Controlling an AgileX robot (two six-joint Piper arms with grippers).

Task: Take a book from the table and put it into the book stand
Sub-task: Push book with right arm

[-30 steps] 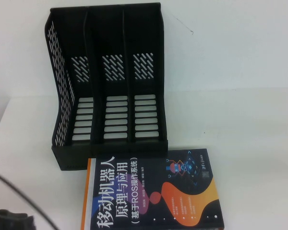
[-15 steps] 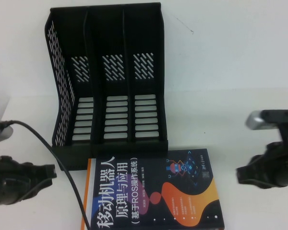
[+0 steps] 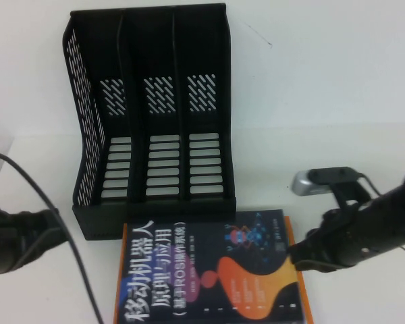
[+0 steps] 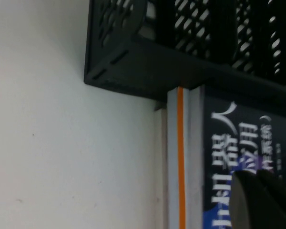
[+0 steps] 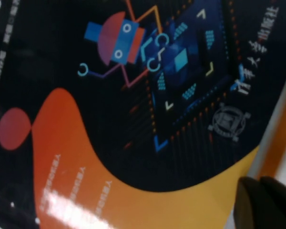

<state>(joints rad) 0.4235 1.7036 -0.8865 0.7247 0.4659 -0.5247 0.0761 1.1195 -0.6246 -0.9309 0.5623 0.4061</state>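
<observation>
A stack of books, one three-slot stand (image 3: 152, 118), two grippers.
Flat on the table (image 3: 337, 155) against the stand's front; "ROS" readable among white Chinese title. Right gripper (image 3: 302, 256) at its right edge, left gripper (image 3: 50, 229) off its left; both are shut.

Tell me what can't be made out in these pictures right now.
- The stack of books: its near end is cut off by the high view's bottom edge.
- Left gripper, left of the books: fingers blurred.
- Right gripper, at the books' right edge: its dark arm hides any contact.
- The book stand: slot floors partly hidden behind its front lip.
</observation>
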